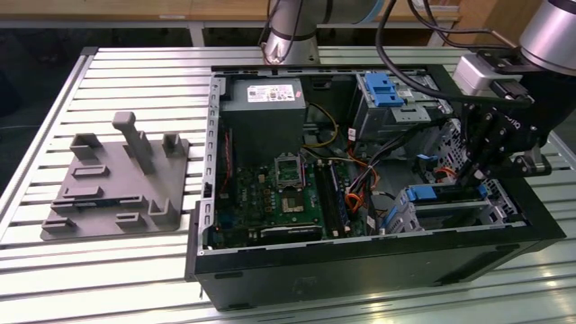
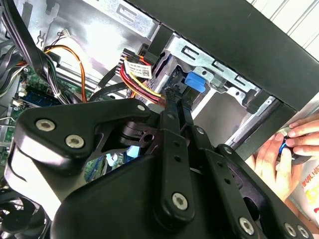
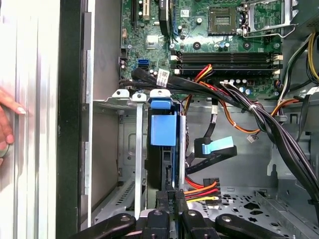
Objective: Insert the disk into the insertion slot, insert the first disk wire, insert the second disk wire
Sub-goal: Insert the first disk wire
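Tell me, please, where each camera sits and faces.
Exterior view: off the arm, high, looking down into the computer case; arm and fingers show.
First wrist view: at the wrist, looking along the fingers at the disk.
Second wrist view: at the wrist, looking past the fingers at the cage.
Both wrist views share a person's hand.
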`<state>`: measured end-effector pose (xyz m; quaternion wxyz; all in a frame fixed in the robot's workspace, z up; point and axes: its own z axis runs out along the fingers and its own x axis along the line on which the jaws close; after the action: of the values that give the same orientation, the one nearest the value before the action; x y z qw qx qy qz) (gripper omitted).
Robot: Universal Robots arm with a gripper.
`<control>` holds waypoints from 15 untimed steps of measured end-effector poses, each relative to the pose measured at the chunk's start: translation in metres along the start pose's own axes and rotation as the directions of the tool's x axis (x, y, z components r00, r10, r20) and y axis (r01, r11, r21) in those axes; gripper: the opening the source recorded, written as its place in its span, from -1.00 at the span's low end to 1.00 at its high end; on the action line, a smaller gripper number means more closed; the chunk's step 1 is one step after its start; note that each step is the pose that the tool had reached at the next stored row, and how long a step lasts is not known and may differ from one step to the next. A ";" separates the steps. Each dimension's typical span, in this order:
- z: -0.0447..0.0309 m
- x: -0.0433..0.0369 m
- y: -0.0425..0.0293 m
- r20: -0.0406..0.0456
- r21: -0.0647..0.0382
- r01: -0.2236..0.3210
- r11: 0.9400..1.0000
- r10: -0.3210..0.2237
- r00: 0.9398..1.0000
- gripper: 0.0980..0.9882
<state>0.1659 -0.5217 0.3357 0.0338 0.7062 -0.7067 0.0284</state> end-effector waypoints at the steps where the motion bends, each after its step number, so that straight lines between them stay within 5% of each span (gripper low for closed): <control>1: 0.0002 0.0000 0.0000 0.000 0.000 0.000 1.000 0.000 1.000 -0.84; 15: 0.0034 0.0005 0.0000 0.004 0.000 0.000 1.000 0.000 1.000 -0.84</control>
<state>0.1659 -0.5225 0.3323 0.0325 0.7062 -0.7067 0.0270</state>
